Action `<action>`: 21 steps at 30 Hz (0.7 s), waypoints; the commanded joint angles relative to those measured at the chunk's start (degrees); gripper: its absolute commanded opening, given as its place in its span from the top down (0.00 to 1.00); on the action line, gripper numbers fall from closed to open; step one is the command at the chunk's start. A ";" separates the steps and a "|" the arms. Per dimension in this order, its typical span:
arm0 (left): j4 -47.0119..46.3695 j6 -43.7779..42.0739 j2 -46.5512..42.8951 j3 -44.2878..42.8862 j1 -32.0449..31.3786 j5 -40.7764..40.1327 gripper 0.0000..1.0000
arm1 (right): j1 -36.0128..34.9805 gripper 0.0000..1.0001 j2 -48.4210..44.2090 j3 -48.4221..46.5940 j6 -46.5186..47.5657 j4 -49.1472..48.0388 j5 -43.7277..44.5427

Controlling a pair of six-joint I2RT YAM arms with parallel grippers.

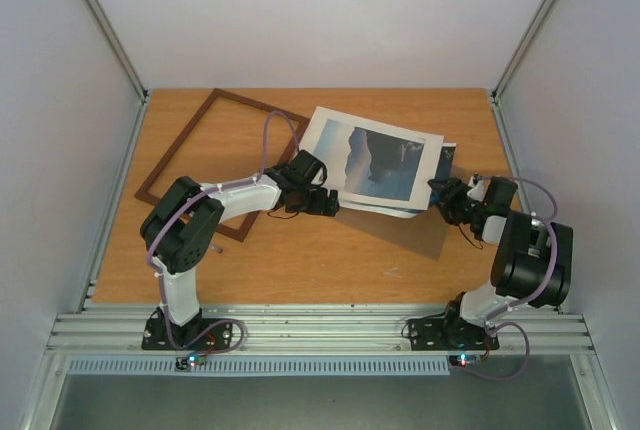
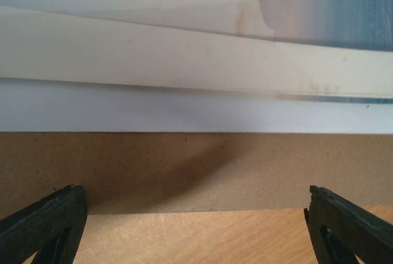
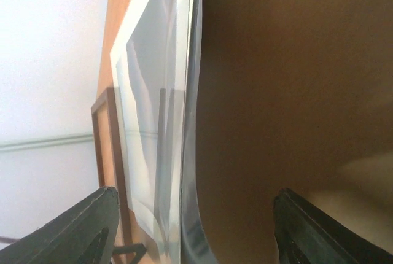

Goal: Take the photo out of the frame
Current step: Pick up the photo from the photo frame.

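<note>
— While both arms are reaching out over the table, what is the frame holding?

— Only bare table wood is showing through its opening. It is lying flat at the back left, with its long axis running from near-left to far-right. The left arm is crossing over its near corner.

— And where is the photo sitting?

— It is lying outside the frame, just to its right, face up on a loose stack of sheets at mid-table. Its long axis is running across the table, with the left end angling a little toward the back wall. A wide white margin is surrounding the picture, and another white sheet is poking out below it. A brown backing board is lying undermost, sticking out toward the arms.

— What are the fingers doing?

— The left gripper is hovering at the stack's near-left edge. Its fingers are spread wide over the board's edge and are pinching nothing. The right gripper is lying rolled on its side at the stack's right corner. Its fingers are spread too, and the sheets' edge is standing between them. Whether either finger is touching it, I cannot tell.
</note>
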State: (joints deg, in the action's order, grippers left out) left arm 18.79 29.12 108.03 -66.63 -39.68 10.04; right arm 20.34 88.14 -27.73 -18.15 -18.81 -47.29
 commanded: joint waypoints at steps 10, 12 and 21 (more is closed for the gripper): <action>2.02 0.62 0.65 2.64 -0.21 2.61 0.03 | 3.74 0.29 5.89 -2.69 -3.15 -11.40 -2.76; 2.04 0.58 0.60 2.77 -0.20 2.57 0.03 | 3.77 0.29 6.73 -4.11 -2.80 -11.84 -3.45; 1.95 0.58 0.61 2.83 -0.21 2.52 0.03 | 3.83 0.34 9.83 -6.69 -3.72 -17.92 -10.12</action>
State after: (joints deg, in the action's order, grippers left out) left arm 18.11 29.10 107.74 -66.06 -39.64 10.11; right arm 23.86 96.88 -32.67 -21.08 -32.40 -52.99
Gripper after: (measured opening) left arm 0.972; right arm 0.683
